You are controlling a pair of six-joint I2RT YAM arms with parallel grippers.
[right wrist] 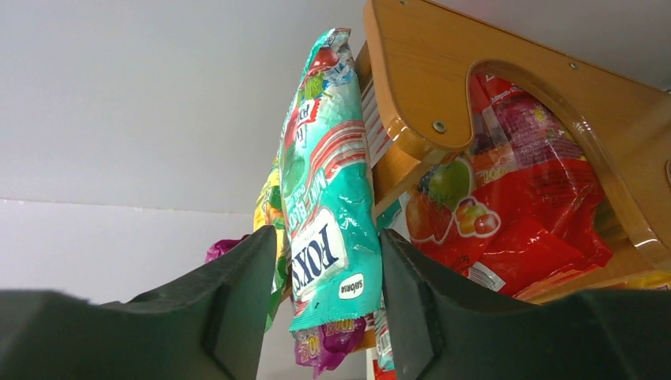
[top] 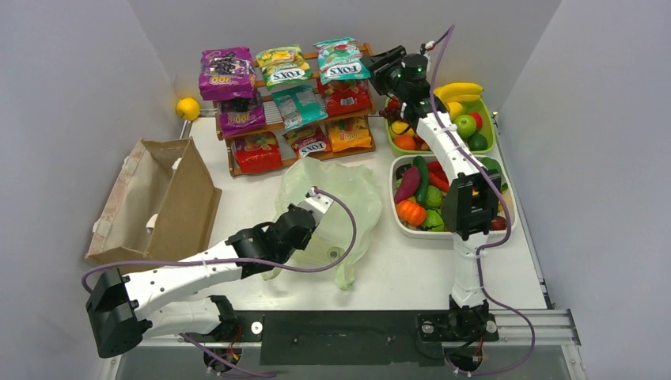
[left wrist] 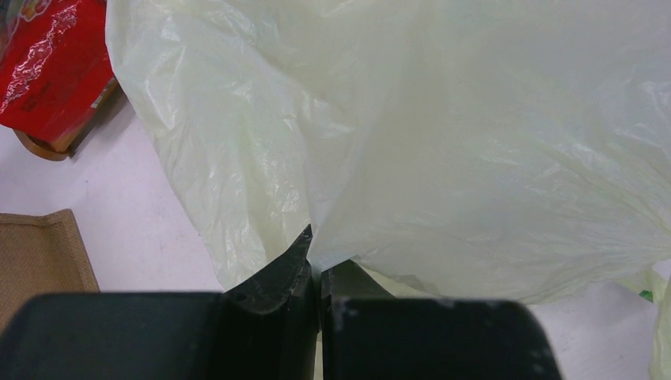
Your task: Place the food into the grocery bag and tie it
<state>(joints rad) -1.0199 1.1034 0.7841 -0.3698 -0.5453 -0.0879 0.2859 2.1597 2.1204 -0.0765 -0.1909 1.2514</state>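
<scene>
White shells and black joints form the left arm (top: 190, 273) and right arm (top: 451, 150); purple cable (top: 348, 229) loops along each. Left claw (left wrist: 317, 255) and right claw (right wrist: 326, 241) are matte black.

White table (top: 411, 273) bears brown box (top: 158, 206), grocery bag (top: 362, 186), seemingly wooden rack (top: 233, 164), green tray (top: 492, 131) and white tray (top: 399, 223).

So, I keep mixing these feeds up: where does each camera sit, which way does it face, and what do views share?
Top external: fixed above and behind the bases, looking down on the table; both arms show whole.
Left wrist: on the left arm, facing along the left gripper, shut on the grocery bag.
Right wrist: on the right arm, facing past the open right gripper at the teal FOX'S packet between its fingers.
Shared: top and left wrist, the bag; top and right wrist, the packet.
</scene>
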